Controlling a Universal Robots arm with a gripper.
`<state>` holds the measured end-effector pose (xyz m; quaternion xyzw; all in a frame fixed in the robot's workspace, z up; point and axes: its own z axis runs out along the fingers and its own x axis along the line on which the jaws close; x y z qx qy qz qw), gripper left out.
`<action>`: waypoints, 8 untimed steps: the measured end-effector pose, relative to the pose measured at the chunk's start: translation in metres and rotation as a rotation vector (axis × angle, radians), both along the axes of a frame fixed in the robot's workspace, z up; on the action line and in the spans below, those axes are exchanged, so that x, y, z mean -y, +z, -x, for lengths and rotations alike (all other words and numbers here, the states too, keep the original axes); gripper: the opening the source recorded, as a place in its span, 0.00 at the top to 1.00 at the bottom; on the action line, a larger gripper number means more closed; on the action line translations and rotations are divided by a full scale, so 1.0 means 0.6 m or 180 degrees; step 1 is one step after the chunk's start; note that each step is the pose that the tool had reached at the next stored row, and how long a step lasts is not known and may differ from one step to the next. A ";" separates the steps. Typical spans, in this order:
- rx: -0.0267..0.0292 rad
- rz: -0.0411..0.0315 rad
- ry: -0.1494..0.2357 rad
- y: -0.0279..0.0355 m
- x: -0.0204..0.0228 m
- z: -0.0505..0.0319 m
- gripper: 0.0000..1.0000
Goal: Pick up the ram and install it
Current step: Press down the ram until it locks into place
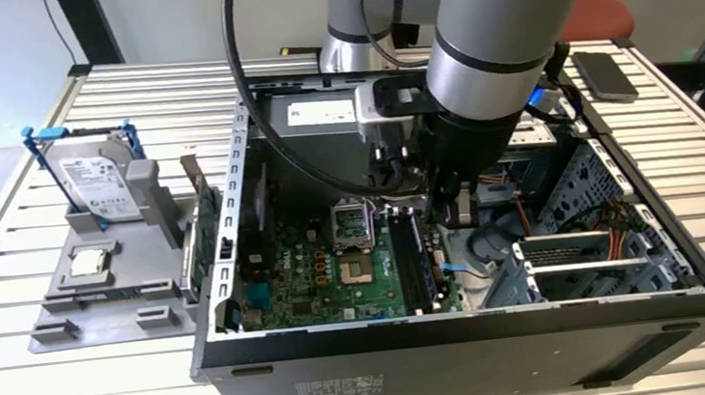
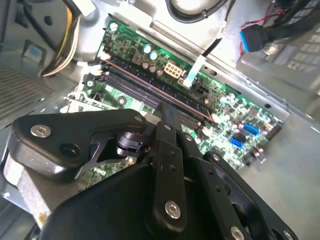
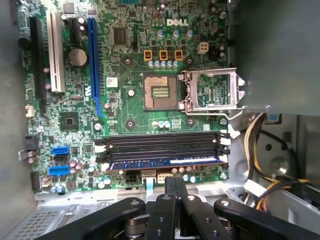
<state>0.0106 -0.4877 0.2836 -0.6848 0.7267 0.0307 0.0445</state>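
- While the arm (image 1: 492,38) reaches down into the open case (image 1: 469,327), the gripper (image 3: 175,186) sits low over the board (image 3: 130,95), right at the edge where the memory slots run.
- Fingers (image 3: 170,192) look pressed together in both wrist views, and I can't see anything pinched between them.
- Ram (image 3: 165,162) is lying in the slot closest to that board edge, running the full slot length. The other slots (image 3: 160,142) beside it look bare and black.
- Fingertips are just beside the ram, about at its middle. From the second wrist view the gripper (image 2: 166,112) seems to come down right on the slot row, but whether it's actually touching the stick I can't tell.
- CPU socket (image 3: 160,92) is on the far side of the slots from the gripper, with its metal latch frame (image 3: 212,90) flipped open next to it.
- Outside the case, toward the table (image 1: 34,383) edge on the exterior view's left, there's a grey holder (image 1: 101,280) with a hard drive (image 1: 98,178) standing upright in a blue frame.
- Green card (image 1: 208,221) stands on edge between that holder and the case wall.
- Phone (image 1: 604,74) lies flat near the table's far edge.
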 end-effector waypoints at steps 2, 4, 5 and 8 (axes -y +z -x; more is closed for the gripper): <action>0.0000 0.0000 0.0000 0.000 0.0000 0.000 1.00; 0.0000 0.0000 0.0000 0.000 0.0000 0.000 1.00; 0.0000 0.0000 0.0000 0.000 0.0000 0.000 1.00; 0.0000 0.0000 0.0000 0.000 0.0001 0.000 1.00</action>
